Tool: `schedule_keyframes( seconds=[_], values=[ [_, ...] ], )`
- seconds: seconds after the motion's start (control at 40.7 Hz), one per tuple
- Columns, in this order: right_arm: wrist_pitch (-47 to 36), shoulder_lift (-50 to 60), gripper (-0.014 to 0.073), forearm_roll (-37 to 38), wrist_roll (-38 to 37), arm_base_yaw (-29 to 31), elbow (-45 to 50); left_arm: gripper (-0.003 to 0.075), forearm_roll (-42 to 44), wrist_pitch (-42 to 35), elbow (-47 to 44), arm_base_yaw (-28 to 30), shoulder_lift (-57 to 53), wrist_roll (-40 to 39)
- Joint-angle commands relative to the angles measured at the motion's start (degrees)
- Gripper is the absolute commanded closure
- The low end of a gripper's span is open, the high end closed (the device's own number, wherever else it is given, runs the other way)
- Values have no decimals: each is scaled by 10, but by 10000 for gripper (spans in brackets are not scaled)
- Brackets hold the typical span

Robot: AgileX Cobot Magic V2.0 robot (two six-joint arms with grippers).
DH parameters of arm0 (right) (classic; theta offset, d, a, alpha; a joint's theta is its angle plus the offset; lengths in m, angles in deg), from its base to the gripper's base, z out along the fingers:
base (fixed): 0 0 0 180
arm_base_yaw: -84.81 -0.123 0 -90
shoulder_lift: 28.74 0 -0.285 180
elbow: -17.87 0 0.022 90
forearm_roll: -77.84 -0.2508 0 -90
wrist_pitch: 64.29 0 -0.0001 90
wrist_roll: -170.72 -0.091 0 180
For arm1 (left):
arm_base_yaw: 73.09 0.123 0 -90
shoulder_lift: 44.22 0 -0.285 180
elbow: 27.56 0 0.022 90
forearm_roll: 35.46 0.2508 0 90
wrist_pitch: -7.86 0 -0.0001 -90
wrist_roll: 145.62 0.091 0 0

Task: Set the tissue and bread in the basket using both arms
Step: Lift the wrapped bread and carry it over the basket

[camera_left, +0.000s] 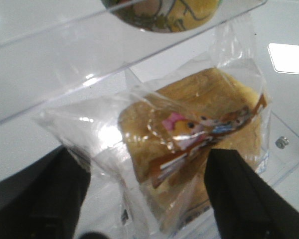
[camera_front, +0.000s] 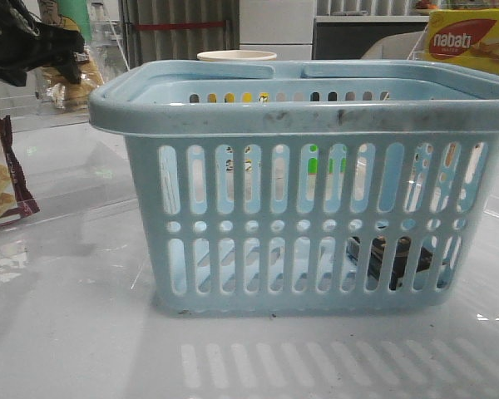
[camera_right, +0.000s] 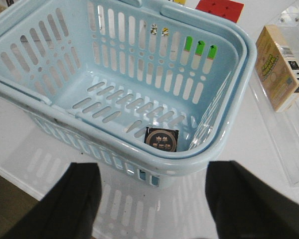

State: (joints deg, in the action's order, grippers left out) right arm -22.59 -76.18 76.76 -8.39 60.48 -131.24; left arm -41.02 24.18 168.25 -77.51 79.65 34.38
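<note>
The light-blue basket [camera_front: 303,208] fills the middle of the table, also seen from above as the basket [camera_right: 114,64]. The tissue [camera_right: 162,139], a dark flat pack, lies on the basket floor in a corner and shows through the slots as the tissue [camera_front: 391,259]. The bread [camera_left: 189,144], a clear packet with a cartoon label, lies on a clear surface between the fingers of my left gripper [camera_left: 147,199], which is open around it. That arm [camera_front: 21,37] sits at the far left with the bread [camera_front: 66,79] under it. My right gripper [camera_right: 152,199] is open and holds nothing, just outside the basket rim.
A maroon-edged snack bag [camera_front: 0,179] lies at the left edge. Behind the basket are a pale cup [camera_front: 237,56] and a yellow nabati box [camera_front: 470,37]. A clear acrylic shelf edge [camera_left: 65,59] runs over the bread. A tan carton [camera_right: 281,67] stands beside the basket.
</note>
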Motion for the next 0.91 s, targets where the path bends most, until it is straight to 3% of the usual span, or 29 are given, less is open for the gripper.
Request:
schedule_keyframes(
  seconds=[0.0,0.221,0.344,0.639,0.885],
  values=[
    [-41,2,43,2,6,-1,-15,356,-5,-45,21,0,-31,-3],
    [-41,2,43,2,6,-1,-15,547,-5,-26,21,0,-41,-3],
    [-41,2,43,2,6,-1,-15,633,-5,26,21,-1,-74,0],
    [-41,2,43,2,6,-1,-15,630,1,132,21,-6,-209,10],
    [-41,2,43,2,6,-1,-15,630,3,219,21,-85,-334,114]
  ],
)
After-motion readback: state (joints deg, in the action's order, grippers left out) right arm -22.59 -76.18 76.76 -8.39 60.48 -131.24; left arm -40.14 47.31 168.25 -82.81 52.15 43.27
